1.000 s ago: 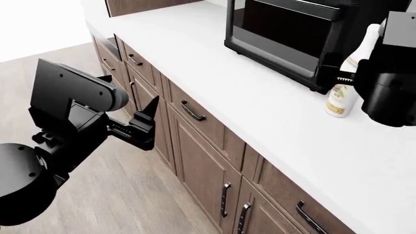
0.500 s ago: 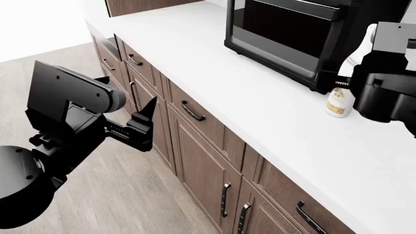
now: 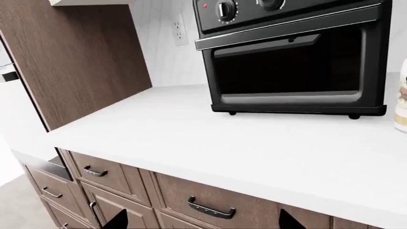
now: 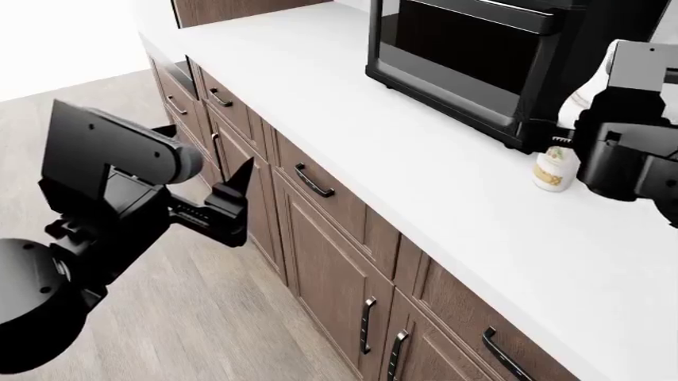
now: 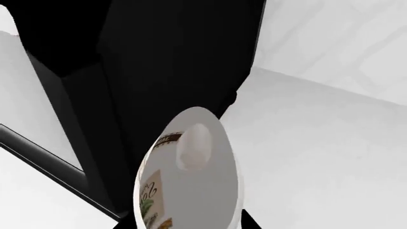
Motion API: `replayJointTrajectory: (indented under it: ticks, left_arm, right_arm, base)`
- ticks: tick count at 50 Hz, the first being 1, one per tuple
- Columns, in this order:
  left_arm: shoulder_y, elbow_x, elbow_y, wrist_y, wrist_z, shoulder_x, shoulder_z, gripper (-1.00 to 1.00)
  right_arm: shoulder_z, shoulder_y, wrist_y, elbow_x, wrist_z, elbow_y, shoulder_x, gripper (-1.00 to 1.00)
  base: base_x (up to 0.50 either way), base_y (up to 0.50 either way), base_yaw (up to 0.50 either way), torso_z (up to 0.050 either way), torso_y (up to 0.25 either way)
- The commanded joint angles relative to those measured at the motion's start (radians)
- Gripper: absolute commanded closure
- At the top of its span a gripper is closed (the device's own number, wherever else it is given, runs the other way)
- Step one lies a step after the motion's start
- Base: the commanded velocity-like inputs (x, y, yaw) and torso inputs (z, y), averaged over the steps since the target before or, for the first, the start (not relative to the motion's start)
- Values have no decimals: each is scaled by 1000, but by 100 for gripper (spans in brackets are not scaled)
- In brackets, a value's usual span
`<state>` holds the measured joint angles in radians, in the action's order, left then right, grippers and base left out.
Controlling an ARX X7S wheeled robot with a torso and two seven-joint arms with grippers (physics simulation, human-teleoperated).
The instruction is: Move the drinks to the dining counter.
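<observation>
Countertop bottle (image 5: 190, 181) between right fingers (image 5: 249, 223)

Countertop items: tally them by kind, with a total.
Bottles: 1, the cream bottle beside the oven
Black toaster ovens: 1
Total: 2 on the white countertop

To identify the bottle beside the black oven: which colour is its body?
The bottle is cream, with a brown-printed label; the right wrist view shows it best.
</observation>
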<state>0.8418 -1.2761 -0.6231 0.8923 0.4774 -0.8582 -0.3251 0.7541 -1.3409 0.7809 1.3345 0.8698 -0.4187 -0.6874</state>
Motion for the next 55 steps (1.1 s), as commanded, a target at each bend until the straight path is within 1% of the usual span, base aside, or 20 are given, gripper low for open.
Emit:
replayJointTrajectory:
  ticks: [1, 8, 11, 15, 21, 25, 27, 33, 38, 43, 55]
  left_arm:
    - [-9, -4, -6, -7, 3, -7, 5, -100]
    - [-8, -8, -8, -7, 6, -8, 4, -100]
    - [4, -14, -8, -1, 11, -3, 1, -100]
    - [4, -23, -15, -1, 17, -6, 5, -100]
    - [-2, -52, -33, -6, 38, -23, 25, -100]
    - [-9, -111, -71, -9, 78, -60, 62, -100]
    - [-9, -134, -84, -9, 94, -75, 74, -100]
    - [-17, -126, -85, -17, 90, -74, 76, -100]
    - [-42, -109, -85, -32, 75, -80, 82, -100]
    - [-70, -101, -90, -47, 71, -89, 92, -100]
    - [-64, -103, -90, -46, 73, -88, 89, -100]
  right_arm:
    - [-41, 27, 9, 50, 40, 131, -62, 100]
    - [-119, 45, 36, 182, 137, 369, -164, 100]
    - [-162, 53, 37, 269, 181, 467, -195, 100]
    - [-183, 29, 61, 339, 232, 568, -215, 100]
    - [-177, 7, 96, 400, 250, 675, -201, 100]
    - [-176, -10, 101, 388, 239, 763, -181, 100]
    - [-180, -26, 97, 424, 257, 804, -162, 100]
    - [-148, -122, 149, 471, 264, 818, -94, 100]
    - [-101, -145, 198, 431, 228, 843, -51, 100]
    - [-94, -143, 198, 411, 215, 839, -41, 100]
    - [-97, -129, 189, 415, 212, 855, -53, 100]
  base:
    - [0, 0, 0, 0, 0]
    - [0, 0, 0, 0, 0]
    - [0, 0, 0, 0, 0]
    - [0, 0, 0, 0, 0]
    - [0, 0, 0, 0, 0]
    - [0, 0, 0, 0, 0]
    - [0, 0, 1, 0, 0]
    - [0, 0, 0, 0, 0]
    - [-100, 75, 0, 0, 0]
    - [-381, 287, 0, 0, 0]
    - [-399, 301, 0, 0, 0]
